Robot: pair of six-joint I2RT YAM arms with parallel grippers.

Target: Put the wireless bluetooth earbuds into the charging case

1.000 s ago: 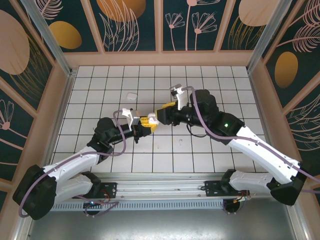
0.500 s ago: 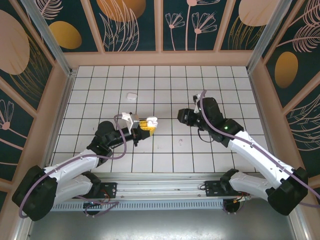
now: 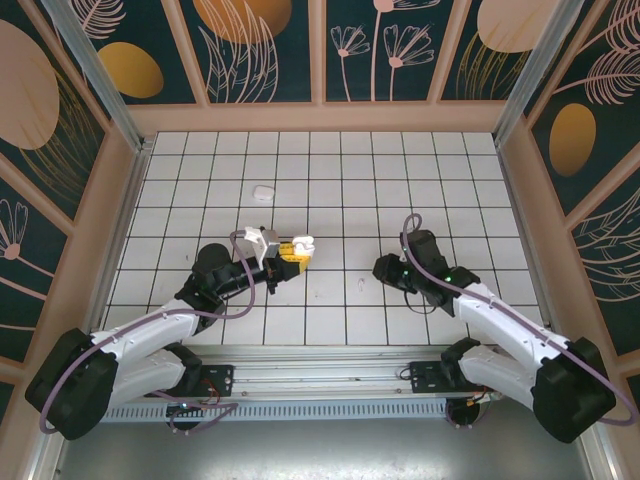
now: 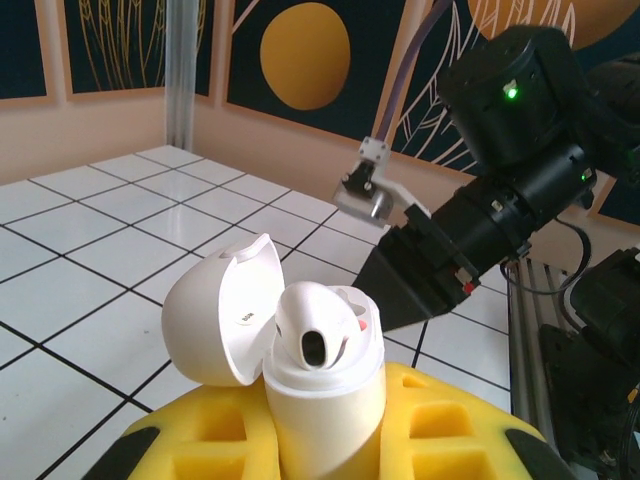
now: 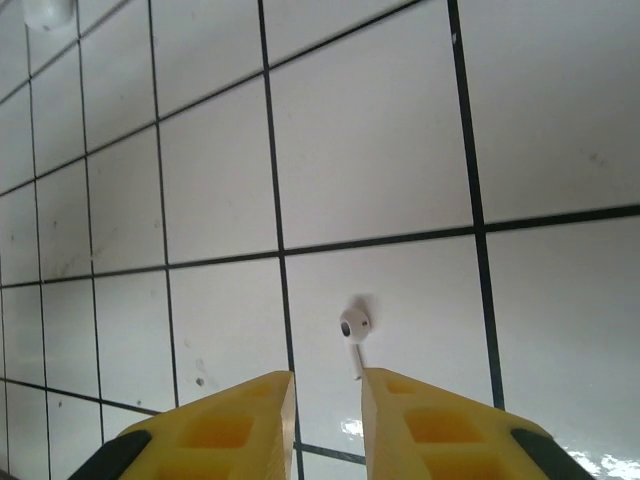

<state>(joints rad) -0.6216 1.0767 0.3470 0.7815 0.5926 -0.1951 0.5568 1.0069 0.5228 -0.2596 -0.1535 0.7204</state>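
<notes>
The open charging case (image 3: 301, 242) sits upright in the left hand (image 3: 289, 252), its yellow fingers (image 4: 200, 440) closed on the lower body. The lid (image 4: 222, 322) is flipped back to one side. One seated earbud (image 4: 312, 338) stands in the top of the case with its dark opening facing the wrist camera. I cannot tell how deep it is pushed in.

A loose earbud (image 3: 360, 285) lies on the white-tiled counter (image 3: 330, 160), to the right of the case and a little nearer the arm bases, well apart from it. From the right wrist it is a small glossy white bud with a short stem, lying inside one tile close to a dark grout line.

The right hand (image 3: 384, 268) is on the far side of that earbud from the case — the earbud is between the two. Its fingers (image 5: 440, 425) are parted with a narrow gap and nothing is between them. The earbud is just beyond the gap and not touching either tip.

A second white case (image 3: 264, 192) rests on the counter beyond the open case, toward the back wall and slightly left, with no hand touching it. Patterned dark panels (image 3: 250, 50) wall in the counter.
</notes>
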